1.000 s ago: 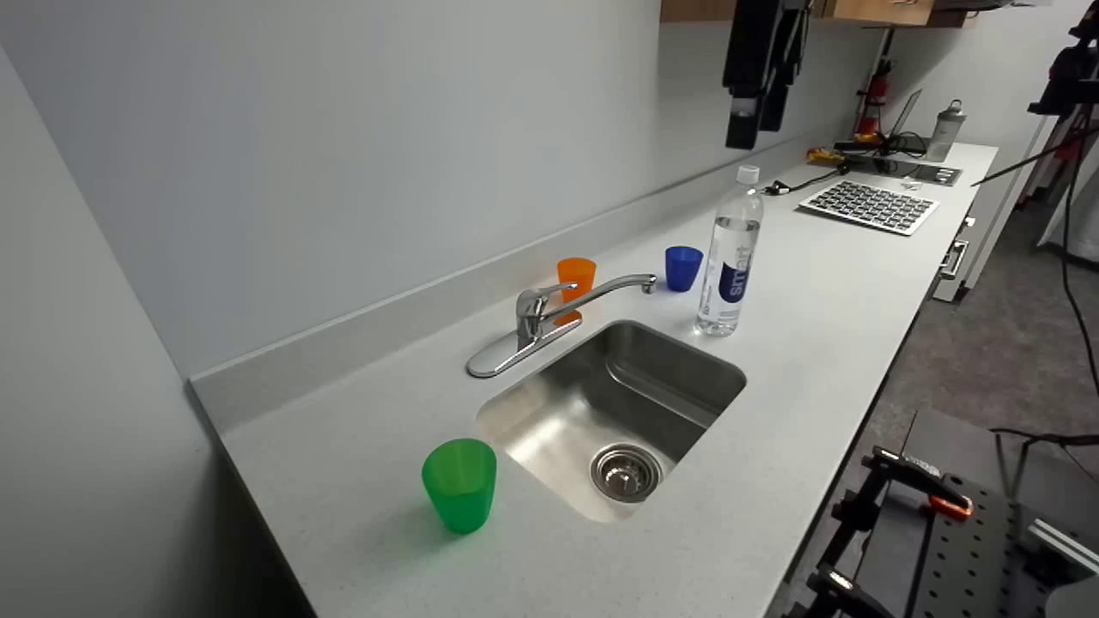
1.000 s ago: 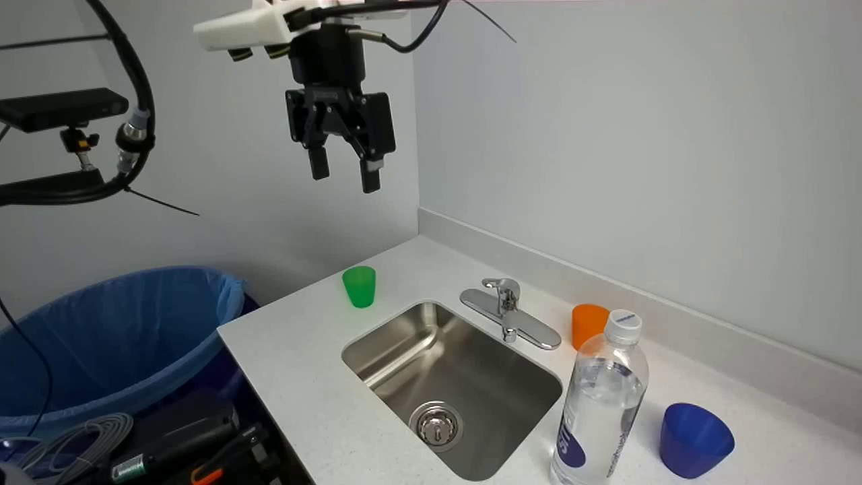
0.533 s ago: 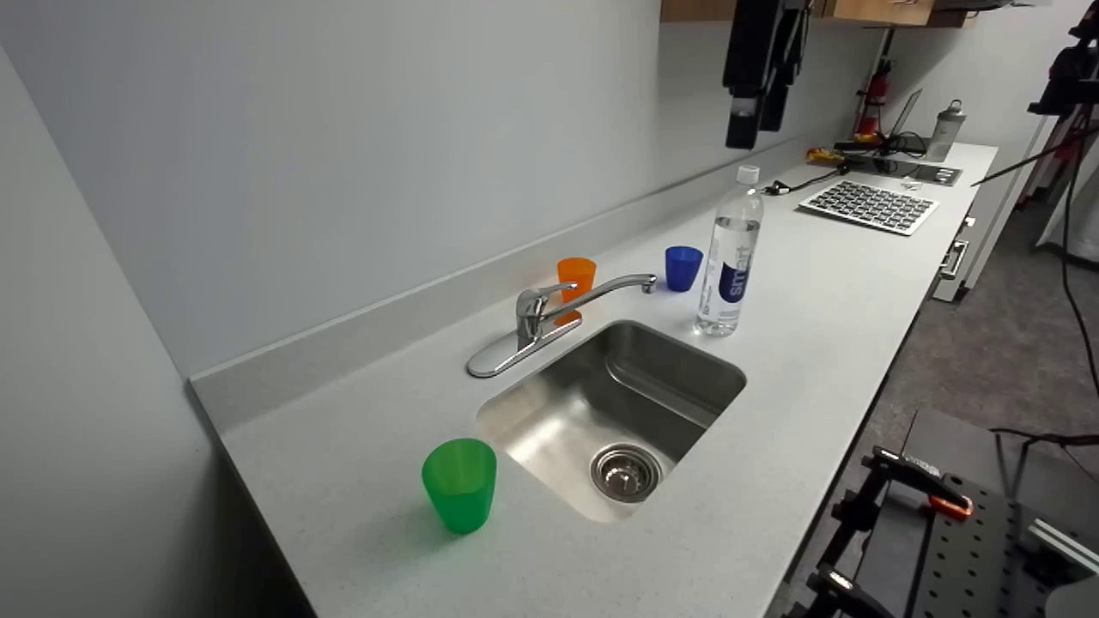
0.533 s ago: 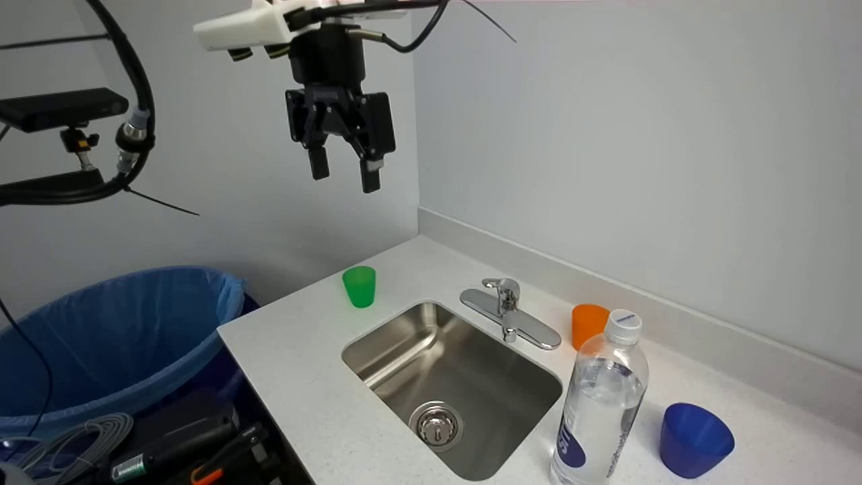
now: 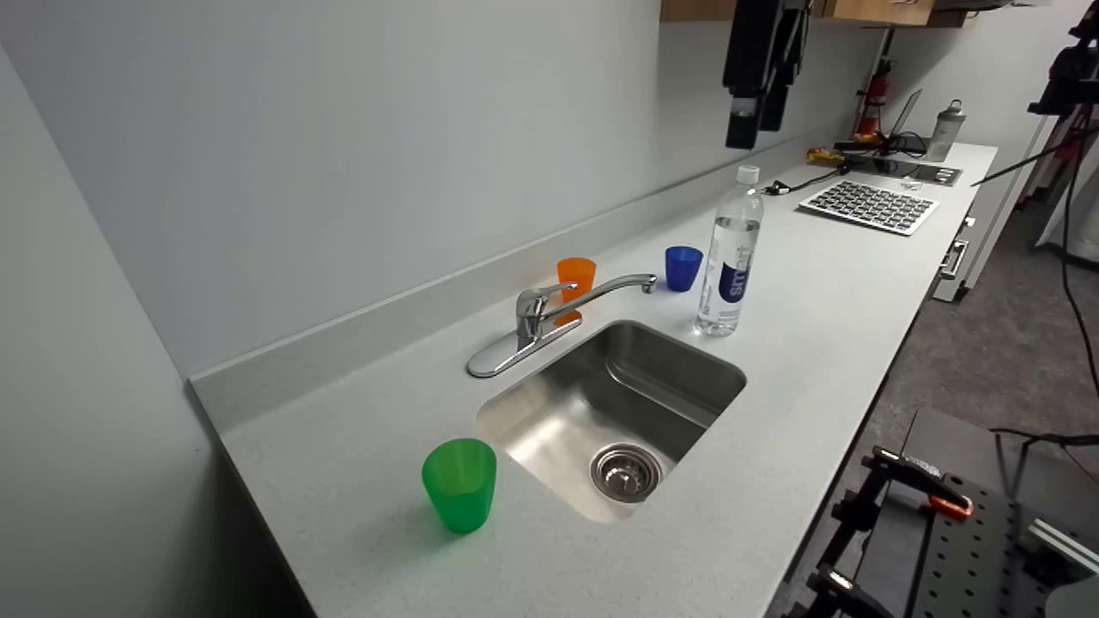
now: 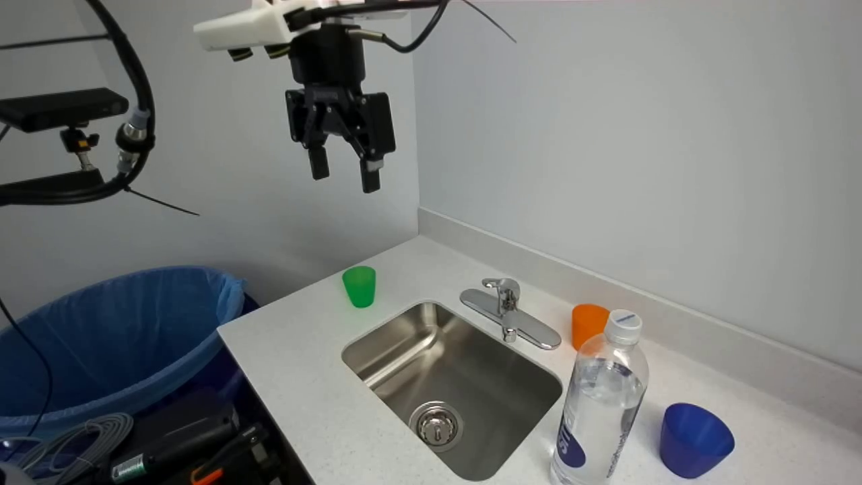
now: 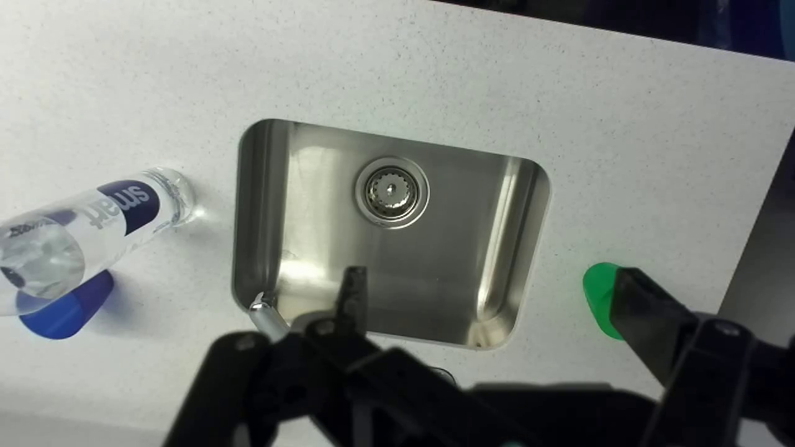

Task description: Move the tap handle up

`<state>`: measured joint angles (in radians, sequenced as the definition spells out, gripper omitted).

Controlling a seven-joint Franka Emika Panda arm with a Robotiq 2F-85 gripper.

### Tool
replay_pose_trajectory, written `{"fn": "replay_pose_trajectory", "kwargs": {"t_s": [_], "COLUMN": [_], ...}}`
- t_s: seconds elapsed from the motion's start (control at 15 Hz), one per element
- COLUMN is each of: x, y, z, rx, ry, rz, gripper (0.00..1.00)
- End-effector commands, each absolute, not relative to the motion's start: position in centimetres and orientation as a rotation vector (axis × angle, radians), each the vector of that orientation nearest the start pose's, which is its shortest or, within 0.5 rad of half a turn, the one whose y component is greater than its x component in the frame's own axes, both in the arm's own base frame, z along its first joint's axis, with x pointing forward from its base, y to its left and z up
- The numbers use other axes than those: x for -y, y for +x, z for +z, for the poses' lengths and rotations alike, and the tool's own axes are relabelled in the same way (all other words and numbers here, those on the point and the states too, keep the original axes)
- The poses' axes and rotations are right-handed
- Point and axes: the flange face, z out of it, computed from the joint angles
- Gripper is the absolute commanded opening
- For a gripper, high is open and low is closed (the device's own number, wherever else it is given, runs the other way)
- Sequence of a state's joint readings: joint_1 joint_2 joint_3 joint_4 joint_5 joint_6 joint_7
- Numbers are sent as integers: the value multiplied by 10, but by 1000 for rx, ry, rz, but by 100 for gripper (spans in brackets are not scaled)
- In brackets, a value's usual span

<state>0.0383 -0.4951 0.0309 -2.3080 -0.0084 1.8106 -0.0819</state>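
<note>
Hanging above the counter (image 6: 303, 357), the gripper (image 6: 346, 180) holds its 2 fingers (image 6: 370, 176) spread, well apart from the tap handle (image 6: 506, 285).

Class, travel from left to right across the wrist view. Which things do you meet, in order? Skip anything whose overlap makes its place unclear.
Clear bottle, chrome spout, sink drain, green cup.

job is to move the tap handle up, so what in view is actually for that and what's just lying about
For the job:
tap handle, the short chrome lever
tap body, which it tops
end effector, open and holding nothing

Just lying about:
green cup
orange cup
blue cup
water bottle, upright
flask, far in the background
</note>
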Motion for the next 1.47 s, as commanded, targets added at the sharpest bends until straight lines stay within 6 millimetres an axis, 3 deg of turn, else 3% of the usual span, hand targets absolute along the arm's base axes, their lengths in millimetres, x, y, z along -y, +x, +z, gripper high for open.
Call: {"fn": "replay_pose_trajectory", "kwargs": {"t_s": [0.0, 0.4, 0.67, 1.0, 1.07, 1.27, 1.4], "x": [-29, -27, -25, -20, -3, 14, 12], "y": [402, 408, 425, 464, 478, 508, 521], "z": [532, 528, 511, 471, 466, 437, 414], "rx": [236, 201, 135, 48, 34, -13, -31], "ry": [-3156, -3157, -3165, -3173, -3177, -3196, -3211], "rz": [6, 8, 18, -21, -30, -44, -35], "gripper": [100, 100, 100, 100, 100, 100, 100]}}
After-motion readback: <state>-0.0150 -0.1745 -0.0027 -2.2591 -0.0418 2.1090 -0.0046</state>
